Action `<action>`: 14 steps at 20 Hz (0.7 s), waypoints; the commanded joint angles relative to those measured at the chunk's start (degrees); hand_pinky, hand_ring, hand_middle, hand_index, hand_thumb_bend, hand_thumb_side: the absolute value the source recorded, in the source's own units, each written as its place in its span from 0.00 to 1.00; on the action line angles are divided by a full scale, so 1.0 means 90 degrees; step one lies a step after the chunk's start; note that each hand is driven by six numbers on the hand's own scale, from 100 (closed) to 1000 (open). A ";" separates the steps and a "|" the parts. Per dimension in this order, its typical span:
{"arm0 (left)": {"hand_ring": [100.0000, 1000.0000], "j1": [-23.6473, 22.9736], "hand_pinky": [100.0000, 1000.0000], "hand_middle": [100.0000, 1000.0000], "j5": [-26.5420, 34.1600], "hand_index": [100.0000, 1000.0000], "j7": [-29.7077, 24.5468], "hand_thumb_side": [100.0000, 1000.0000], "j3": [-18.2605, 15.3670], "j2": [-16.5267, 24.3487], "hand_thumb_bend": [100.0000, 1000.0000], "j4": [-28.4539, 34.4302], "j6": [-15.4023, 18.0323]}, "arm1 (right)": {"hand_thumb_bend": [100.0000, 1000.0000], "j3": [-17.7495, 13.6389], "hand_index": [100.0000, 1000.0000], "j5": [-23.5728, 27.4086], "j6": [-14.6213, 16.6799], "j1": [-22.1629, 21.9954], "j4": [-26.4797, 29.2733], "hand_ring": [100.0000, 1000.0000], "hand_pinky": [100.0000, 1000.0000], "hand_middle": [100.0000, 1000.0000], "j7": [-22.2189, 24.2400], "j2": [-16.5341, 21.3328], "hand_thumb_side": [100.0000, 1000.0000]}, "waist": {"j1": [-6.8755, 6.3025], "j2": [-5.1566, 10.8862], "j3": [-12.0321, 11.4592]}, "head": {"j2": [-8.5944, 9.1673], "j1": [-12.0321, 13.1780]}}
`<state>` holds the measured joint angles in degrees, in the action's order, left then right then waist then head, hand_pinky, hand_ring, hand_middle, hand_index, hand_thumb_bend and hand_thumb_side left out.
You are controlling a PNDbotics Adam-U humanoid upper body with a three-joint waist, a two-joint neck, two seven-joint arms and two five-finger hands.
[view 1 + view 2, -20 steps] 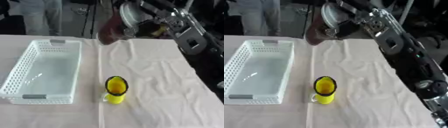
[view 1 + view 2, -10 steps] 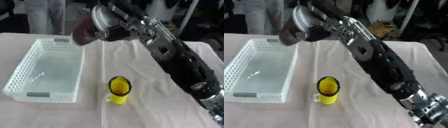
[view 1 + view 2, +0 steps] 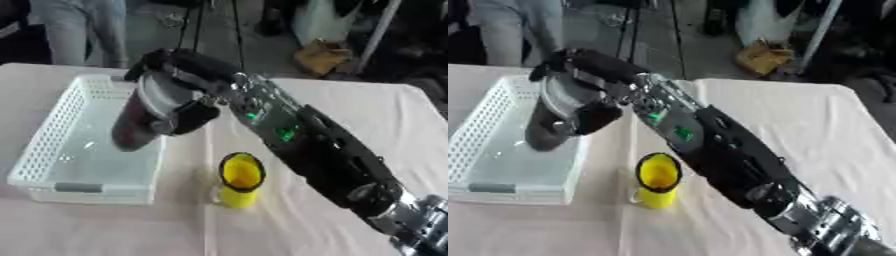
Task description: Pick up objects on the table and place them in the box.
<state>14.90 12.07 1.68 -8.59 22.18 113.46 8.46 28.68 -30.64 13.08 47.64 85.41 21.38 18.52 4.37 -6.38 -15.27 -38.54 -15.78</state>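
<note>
Right hand [image 3: 179,107] of mine is wrapped around the dark cup [image 3: 133,125], hanging over the white basket's [image 3: 52,130] right rim; I'd lower it inside before letting go.

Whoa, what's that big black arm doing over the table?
It's a robot tidying things into a box. Its right hand is wrapped around a dark tumbler and holds it over the white basket, at the basket's right side; the tumbler is not yet set down. A yellow mug stands on the white tablecloth just right of the basket, waiting its turn. The left hand isn't in sight.
</note>
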 commanded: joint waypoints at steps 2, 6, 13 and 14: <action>0.80 0.0094 0.50 0.75 0.0027 0.79 -0.0017 0.92 -0.0003 0.0100 0.39 0.0126 0.0009 | 0.00 0.0060 0.67 0.0102 0.0633 0.0054 0.0038 0.44 0.01 0.67 0.1079 0.0014 0.00 | -0.0036 0.0073 -0.0011 | 0.0062 -0.0010; 0.80 0.0091 0.50 0.75 0.0028 0.79 -0.0016 0.92 -0.0004 0.0100 0.39 0.0126 0.0002 | 0.00 -0.0058 0.67 0.0210 0.0839 0.0087 0.0085 0.45 0.01 0.68 0.1542 0.0024 0.00 | -0.0029 0.0086 -0.0009 | 0.0061 -0.0008; 0.80 0.0092 0.50 0.75 0.0032 0.79 -0.0013 0.91 -0.0001 0.0111 0.40 0.0126 0.0005 | 0.09 -0.0187 1.00 -0.0406 0.1217 0.0223 0.0343 1.00 1.00 1.00 0.1631 0.0118 0.61 | -0.0023 0.0133 -0.0038 | 0.0061 -0.0020; 0.80 0.0091 0.50 0.75 0.0033 0.79 -0.0012 0.91 -0.0001 0.0115 0.40 0.0126 0.0004 | 0.13 -0.0252 1.00 -0.0572 0.1255 0.0247 0.0382 1.00 1.00 1.00 0.1649 0.0142 0.64 | -0.0020 0.0144 -0.0035 | 0.0062 -0.0018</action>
<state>15.03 12.08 1.61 -8.59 22.17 113.46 8.51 27.67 -33.99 23.57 48.54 87.27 35.94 18.50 4.56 -5.84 -15.60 -38.54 -15.87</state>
